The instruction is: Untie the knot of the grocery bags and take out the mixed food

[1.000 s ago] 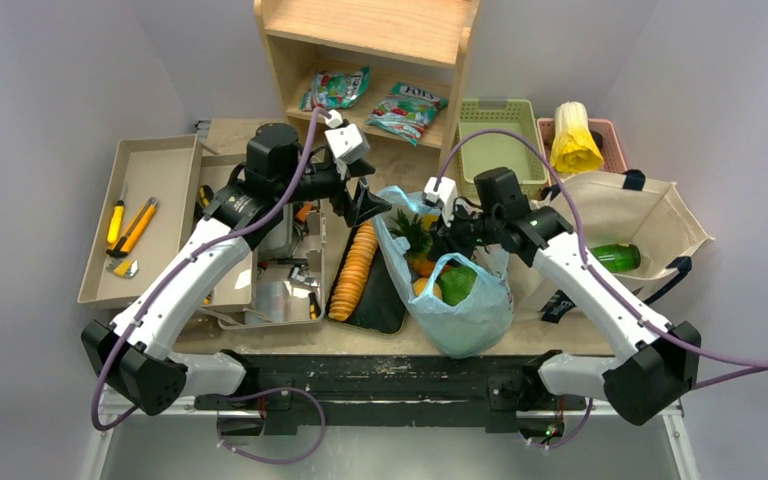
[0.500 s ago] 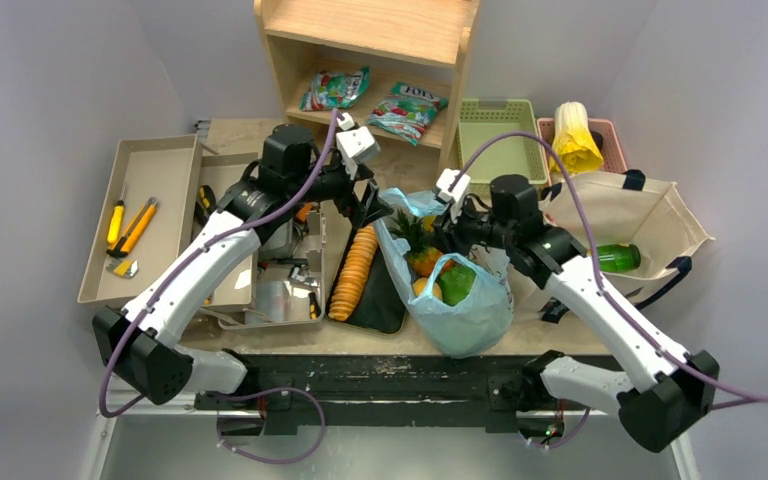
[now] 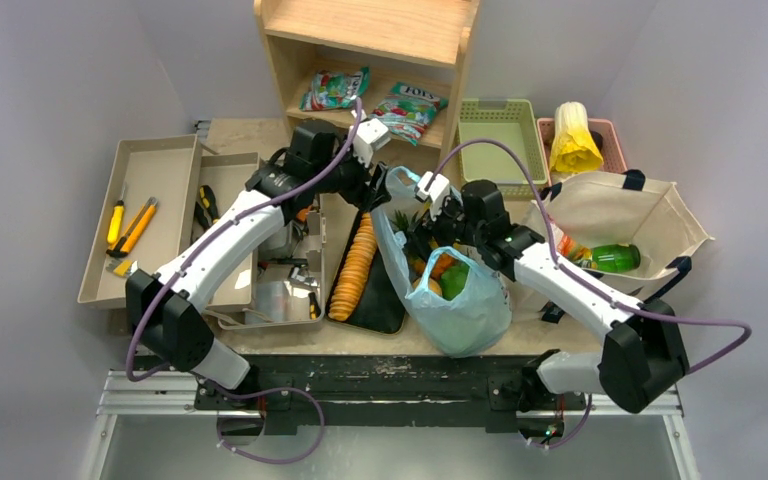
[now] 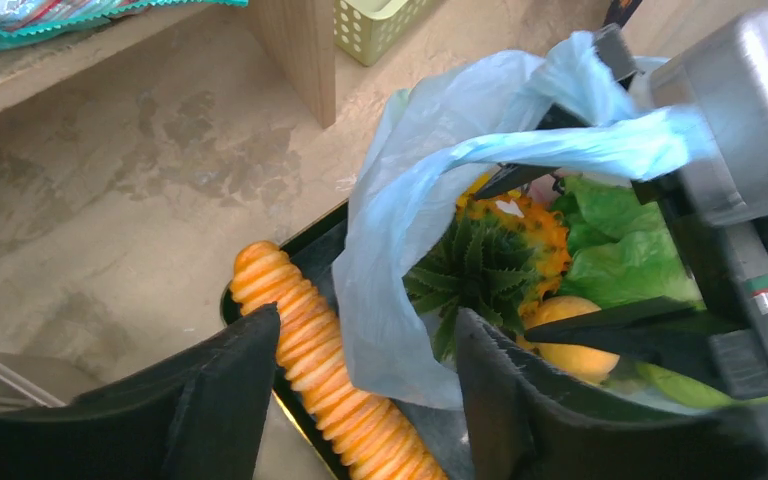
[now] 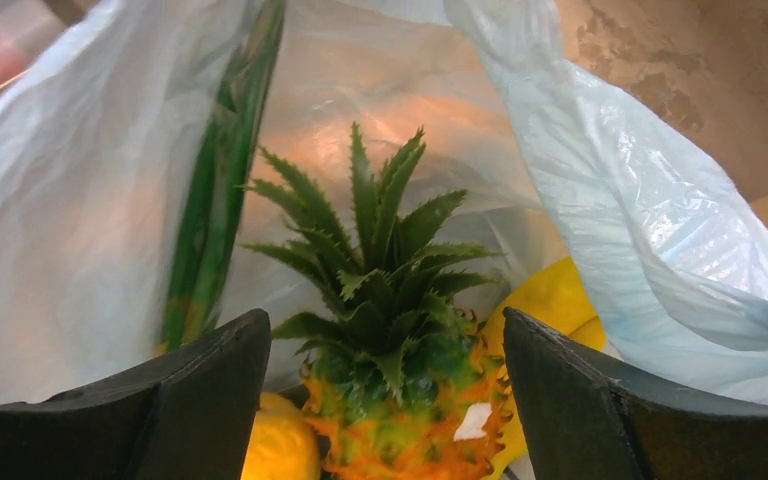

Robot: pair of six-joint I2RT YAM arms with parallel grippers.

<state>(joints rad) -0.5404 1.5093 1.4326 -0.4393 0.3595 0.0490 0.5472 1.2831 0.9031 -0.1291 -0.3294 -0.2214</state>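
**Both Jaws Gaping at the Mouth of the Blue Bag**

The thin light-blue plastic bag [image 3: 460, 310] is sitting near the middle of the desk [image 4: 110, 220]. Its crinkled, untied mouth is opening toward the far side. The right jaws are standing spread wide inside that mouth, gripping nothing. Their black fingers [image 5: 210, 400] are flanking the pineapple [image 5: 380, 250], with its spiky green crown and bumpy orange skin; whether they are touching the fruit is hard to tell. A twisted handle of the bag seems to be lying over the right wrist.

The left jaws are likewise spread and empty. They are hovering just left of the bag, above the ridged orange loaf of bread lying on a black tray [image 3: 380, 300]. A smooth round orange [image 4: 570, 355] and ruffled green cabbage leaves [image 4: 620, 250] are lying beside the pineapple in the bag.

To the right, the cream canvas tote [image 3: 620, 210] is gaping open with a green glass bottle [image 3: 615, 258] lying inside.
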